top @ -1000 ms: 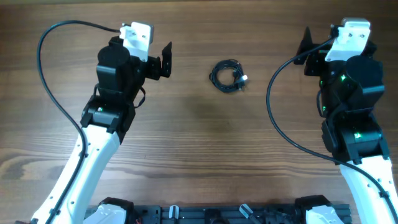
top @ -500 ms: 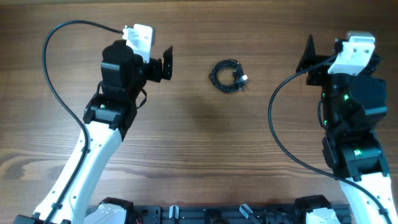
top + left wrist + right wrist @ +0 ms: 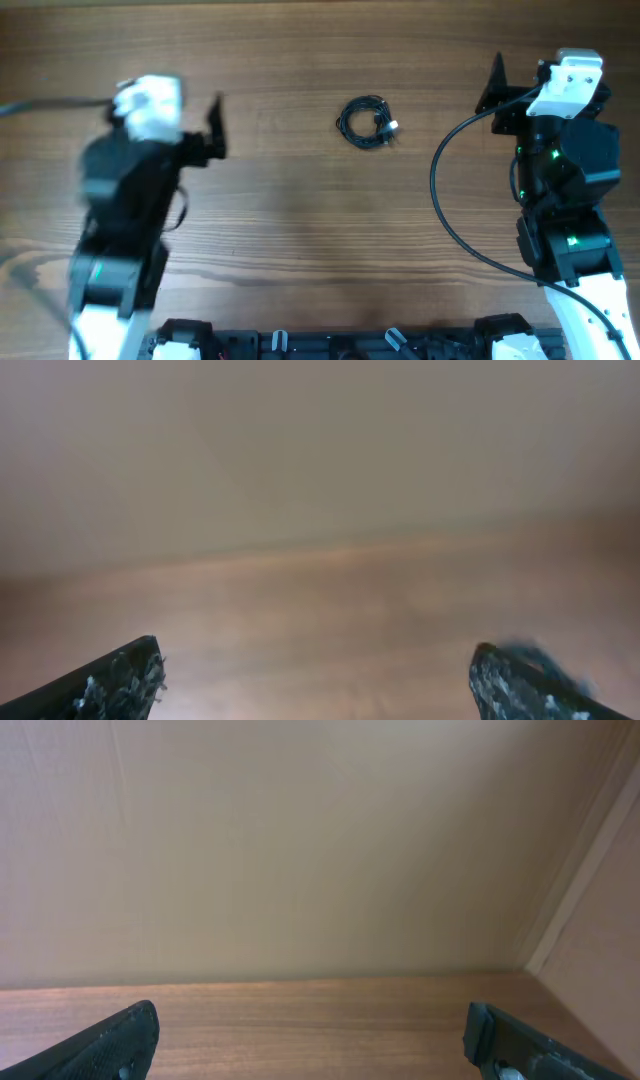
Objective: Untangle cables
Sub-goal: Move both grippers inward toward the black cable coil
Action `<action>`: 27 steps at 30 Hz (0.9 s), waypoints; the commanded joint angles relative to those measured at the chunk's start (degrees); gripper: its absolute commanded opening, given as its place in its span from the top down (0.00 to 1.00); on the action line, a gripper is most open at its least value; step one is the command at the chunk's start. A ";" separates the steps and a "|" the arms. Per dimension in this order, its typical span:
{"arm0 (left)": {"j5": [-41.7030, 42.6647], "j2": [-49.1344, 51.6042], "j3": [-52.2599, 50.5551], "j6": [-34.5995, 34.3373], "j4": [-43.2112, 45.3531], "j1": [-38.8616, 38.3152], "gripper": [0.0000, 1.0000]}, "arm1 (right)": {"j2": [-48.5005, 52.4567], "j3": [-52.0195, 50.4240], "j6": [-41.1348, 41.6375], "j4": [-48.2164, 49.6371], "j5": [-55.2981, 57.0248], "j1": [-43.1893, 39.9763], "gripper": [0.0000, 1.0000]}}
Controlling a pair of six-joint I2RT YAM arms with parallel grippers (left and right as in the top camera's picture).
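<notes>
- While both arms are standing at the near edge of the wooden table [image 3: 320,240], the count is running to two arms, two grippers and one bundle of cables.
- Left arm [image 3: 125,200], one: it is showing as a blur in the overhead view and reaching up the left side of the table. It is carrying one white wrist block [image 3: 150,105] at its top.
- Left gripper [image 3: 214,128], one: it is pointing toward the table's far edge, well apart from the bundle. In the left wrist view its two fingertips [image 3: 120,680] are sitting at opposite lower corners, spread wide, with only bare wood between them.
- Cables [image 3: 366,122], one small coil: it is lying flat in the upper middle of the table, between the two grippers and touching neither. Thin black cords are looping over one another, so their number cannot be told. One white tip [image 3: 394,126] is sticking out at the coil's right side.
- Right gripper [image 3: 496,92], one: it is sitting at upper right, well apart from the coil. In the right wrist view its two fingertips [image 3: 115,1045] are standing wide apart and holding nothing.
- Right arm [image 3: 565,170], one: it is showing green lights, and one thick black cable [image 3: 433,180] is arching out on its left.
</notes>
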 commanded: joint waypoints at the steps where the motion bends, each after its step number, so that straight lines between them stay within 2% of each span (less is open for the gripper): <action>1: 4.76 -5.46 -7.80 -2.36 2.64 4.52 0.00 | -0.81 -0.46 2.54 -0.20 -1.73 0.13 0.00; 4: 4.76 -8.37 -14.64 -4.70 7.45 3.43 0.00 | -1.22 -0.46 3.08 -1.27 -2.10 0.13 0.00; 6: 4.72 -8.57 -16.46 -3.82 7.78 2.12 0.00 | -1.33 -0.46 3.10 -1.68 -2.10 0.13 0.00; 22: 4.72 0.85 -16.57 -6.10 17.20 -2.99 0.00 | 3.82 0.09 6.14 -6.62 -1.22 0.13 0.00; 24: 4.72 1.75 -16.52 -8.83 18.43 -2.99 0.00 | 4.83 0.09 6.32 -6.82 -1.22 0.13 0.00; 27: 4.98 4.92 -16.00 -16.68 19.50 -2.99 0.00 | 6.73 0.09 7.58 -6.84 -1.29 0.13 0.00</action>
